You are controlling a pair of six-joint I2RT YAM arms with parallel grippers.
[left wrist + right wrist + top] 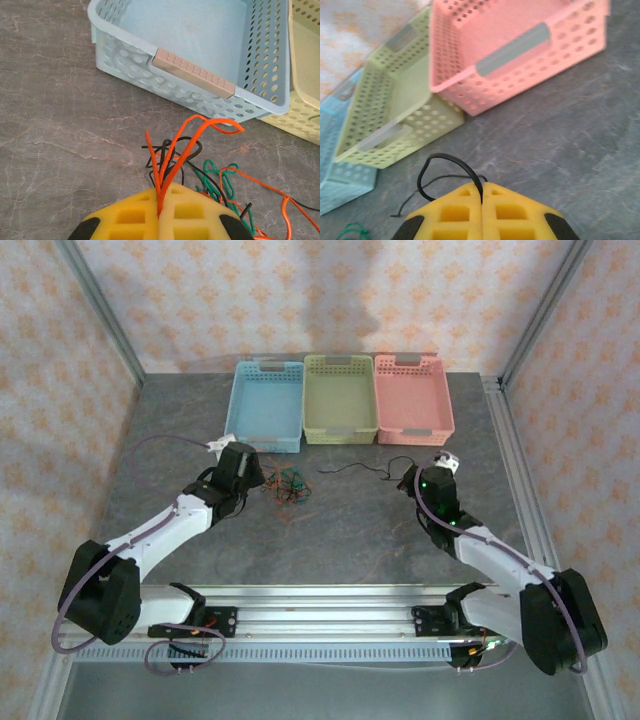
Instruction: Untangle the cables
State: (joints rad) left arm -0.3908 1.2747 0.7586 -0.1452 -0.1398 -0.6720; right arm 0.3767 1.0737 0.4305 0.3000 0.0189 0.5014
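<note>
Grey, marbled surface (330, 540) runs from the arms' bases out to three pastel baskets under patterned wallpaper (300, 290); the green basket (340, 400), the middle one, serves as the reference.

Nearest the bases, the left end effector (250, 478) sits in front of and left of the green basket's near-left corner. Its yellow pads (135, 215) are pressed together on a doubled orange-red cable (175, 160), which rises out of the seam between them. The right end effector (412, 480) sits in front of and right of that basket's near-right corner. It is likewise closed, pinching a black cable (442, 159) that arches up from the seam and drops to the surface.

Between the two lies the tangle (288, 486), just in front of the green basket's near-left corner. It is touching the left end effector and well apart from the right one. A green cable (220, 180) and further black and orange-red loops knot together just right of the left pads.

The black cable's free length lies roughly parallel to the green basket's near wall and points from the right end effector leftward toward the tangle. Whether its far tip reaches into the knot I cannot tell. Its long axis is left to right; laying the cable in the green basket with the right arm looks like the move to come.

Beyond, the blue basket (268, 400) adjoins the green basket's left side and the pink basket (412, 395) its right.
</note>
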